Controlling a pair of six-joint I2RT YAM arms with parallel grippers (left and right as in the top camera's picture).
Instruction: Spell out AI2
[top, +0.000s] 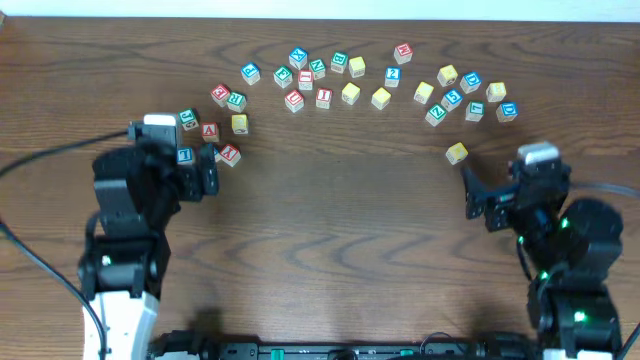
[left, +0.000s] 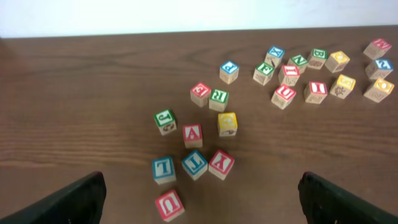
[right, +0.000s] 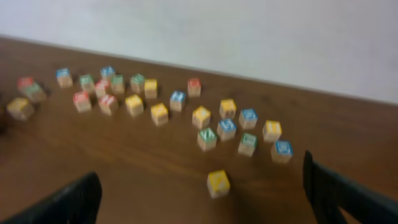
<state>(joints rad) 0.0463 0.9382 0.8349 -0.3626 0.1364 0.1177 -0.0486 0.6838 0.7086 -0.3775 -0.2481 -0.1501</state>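
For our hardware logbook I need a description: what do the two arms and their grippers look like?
Both arms are black with a pale block near the wrist. The left arm has a white lower part and a black cable. The right arm shows green lights. Fingers are black.

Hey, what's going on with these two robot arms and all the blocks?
Two arms are set to spell AI2 from letter blocks scattered across the table. Nothing is picked up yet: the left gripper hangs open by the cluster with the red A block, the right gripper open near a lone yellow block.
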